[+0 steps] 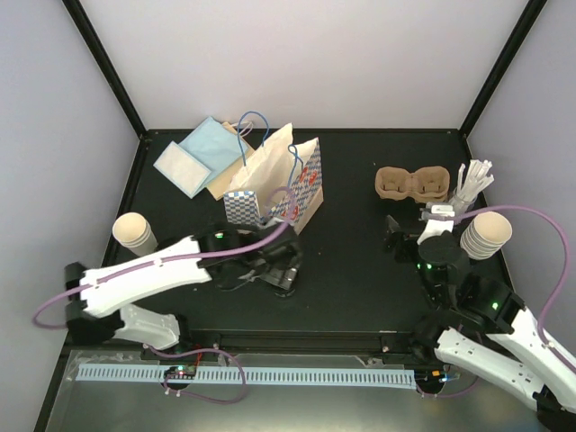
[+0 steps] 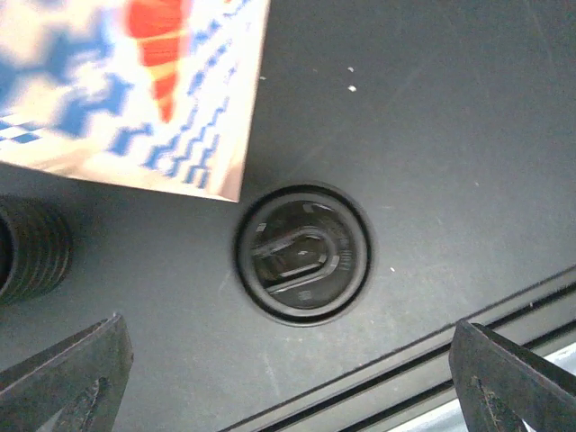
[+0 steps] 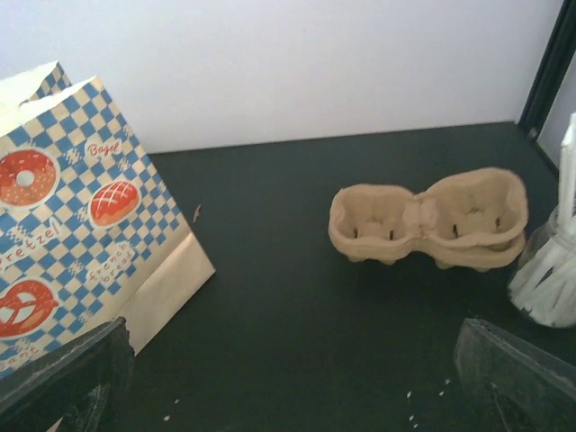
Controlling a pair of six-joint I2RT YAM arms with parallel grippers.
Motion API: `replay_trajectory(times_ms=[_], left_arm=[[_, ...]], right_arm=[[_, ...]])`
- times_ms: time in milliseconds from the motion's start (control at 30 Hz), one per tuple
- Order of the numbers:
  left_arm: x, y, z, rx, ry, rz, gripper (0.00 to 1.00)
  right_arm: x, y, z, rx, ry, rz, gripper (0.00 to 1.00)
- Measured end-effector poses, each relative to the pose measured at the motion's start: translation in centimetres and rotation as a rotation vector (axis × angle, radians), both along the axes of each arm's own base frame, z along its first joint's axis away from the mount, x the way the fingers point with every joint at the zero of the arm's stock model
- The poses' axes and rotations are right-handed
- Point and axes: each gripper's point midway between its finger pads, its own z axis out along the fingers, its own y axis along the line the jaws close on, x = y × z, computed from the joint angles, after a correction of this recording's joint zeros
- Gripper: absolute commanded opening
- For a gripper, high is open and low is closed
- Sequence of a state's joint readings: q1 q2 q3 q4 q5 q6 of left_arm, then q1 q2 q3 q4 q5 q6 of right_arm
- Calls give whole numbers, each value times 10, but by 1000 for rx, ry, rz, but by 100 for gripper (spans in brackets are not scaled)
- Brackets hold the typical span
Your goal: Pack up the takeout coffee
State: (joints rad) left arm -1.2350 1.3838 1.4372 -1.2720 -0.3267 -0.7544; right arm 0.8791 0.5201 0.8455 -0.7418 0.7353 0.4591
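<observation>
A round black lid [image 2: 302, 254] lies flat on the dark table, just past the bag's corner. My left gripper [image 2: 288, 382] hovers over it, open, its two fingers wide apart on either side and nothing between them. A ribbed black stack, probably more lids [image 2: 31, 252], stands to the left. The brown two-hole cup tray [image 3: 430, 220] [image 1: 412, 184] sits empty at the back right. My right gripper [image 3: 297, 391] [image 1: 416, 232] is open, short of the tray and apart from it. Cream paper cups stand at the left [image 1: 133, 231] and right [image 1: 486, 234] edges.
The blue-checked paper bag [image 1: 279, 184] [image 3: 72, 207] stands at mid-back, close to my left gripper [image 1: 263, 274]. Blue napkins [image 1: 198, 155] lie behind it. White stir sticks [image 1: 472, 184] [image 3: 549, 270] stand in a clear holder right of the tray. The table's front rail [image 2: 432, 360] runs under the left gripper.
</observation>
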Motion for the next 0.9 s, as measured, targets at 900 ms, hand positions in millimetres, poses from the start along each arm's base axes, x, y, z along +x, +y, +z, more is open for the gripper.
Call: replay_trajectory(times_ms=[900], left_arm=[[36,115,19,-406,-133,208,99]], right_arm=[[9,106,-103,-159,611,228,100]])
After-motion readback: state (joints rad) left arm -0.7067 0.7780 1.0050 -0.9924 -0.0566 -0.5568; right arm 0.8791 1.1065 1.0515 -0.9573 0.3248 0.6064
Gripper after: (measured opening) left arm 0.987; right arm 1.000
